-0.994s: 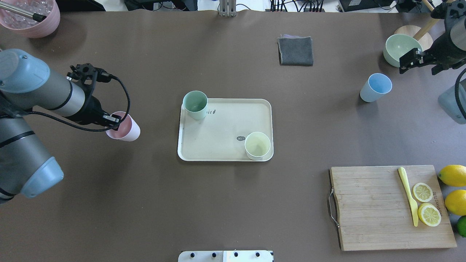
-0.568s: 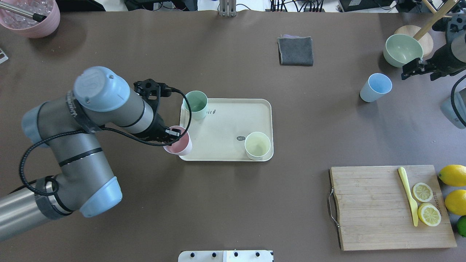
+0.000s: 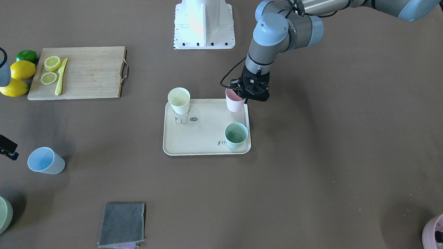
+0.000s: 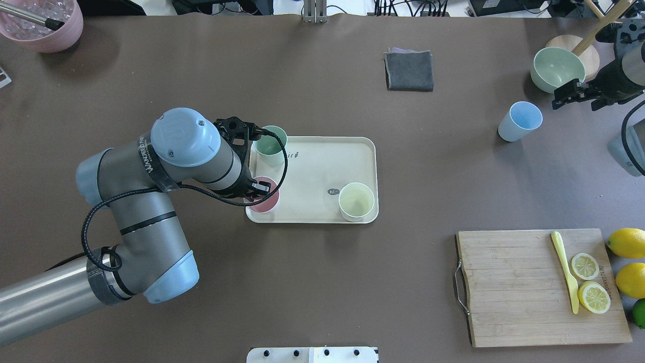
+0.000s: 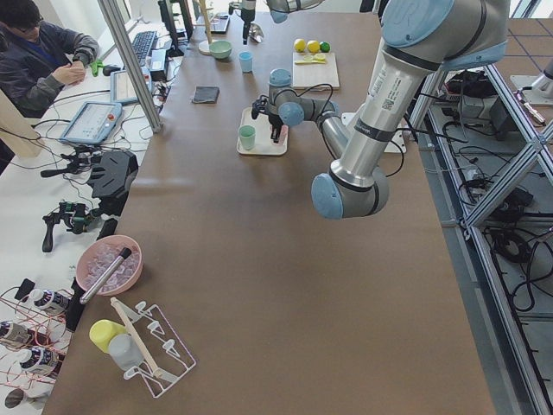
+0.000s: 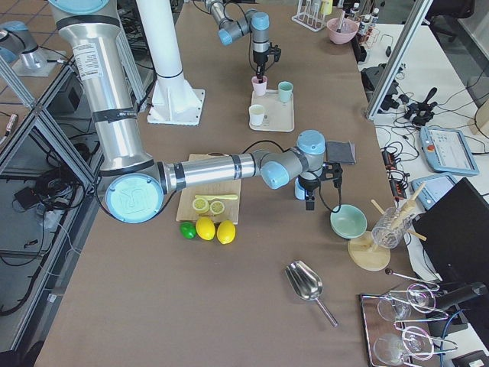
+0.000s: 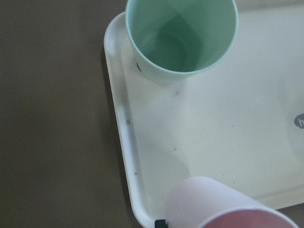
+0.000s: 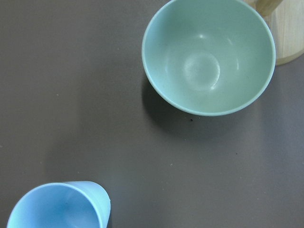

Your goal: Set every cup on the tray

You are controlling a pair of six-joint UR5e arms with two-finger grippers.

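The cream tray (image 4: 312,171) lies mid-table. The mint green cup (image 4: 270,143) stands in its far left corner and the pale yellow cup (image 4: 357,201) in its near right corner. My left gripper (image 4: 257,189) is shut on the rim of the pink cup (image 4: 264,201) and holds it upright at the tray's near left corner. I cannot tell whether the cup touches the tray. The left wrist view shows the pink cup (image 7: 228,204), the mint cup (image 7: 180,38) and the tray (image 7: 213,123). The light blue cup (image 4: 520,121) stands on the table at far right. My right gripper (image 4: 567,93) hovers open just beyond it.
A larger green bowl (image 4: 557,68) sits behind the blue cup. A grey cloth (image 4: 409,70) lies at the back. A wooden cutting board (image 4: 524,292) with a knife and lemon slices is at near right, with lemons (image 4: 627,243) beside it. A mauve pot (image 4: 50,30) stands at far left.
My left arm has carried the pink cup rightward from the table left of the tray to the tray's near left corner. My right gripper has shifted slightly near the green bowl.
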